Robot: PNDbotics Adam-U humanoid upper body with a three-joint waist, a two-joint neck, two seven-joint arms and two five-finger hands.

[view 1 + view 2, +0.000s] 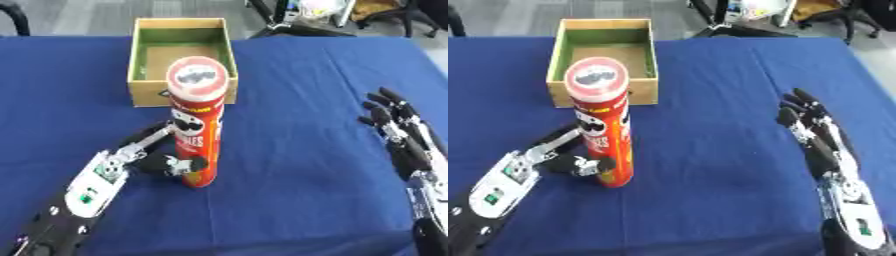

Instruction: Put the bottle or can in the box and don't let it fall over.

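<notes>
A tall red crisp can (198, 125) with a clear lid stands upright on the blue tablecloth, just in front of the wooden box (182, 61). My left hand (157, 155) is at the can's lower left side. Its thumb is curled against the front of the can and its fingers reach behind it, so it is shut on the can. The can's base rests on the cloth. My right hand (820, 137) lies open at the right, fingers straight and pointing away, well apart from the can.
The box is open-topped with a green inner wall and nothing inside. The blue table's far edge (289, 37) runs behind it, with chair legs and floor beyond. Bare cloth lies between the can and my right hand.
</notes>
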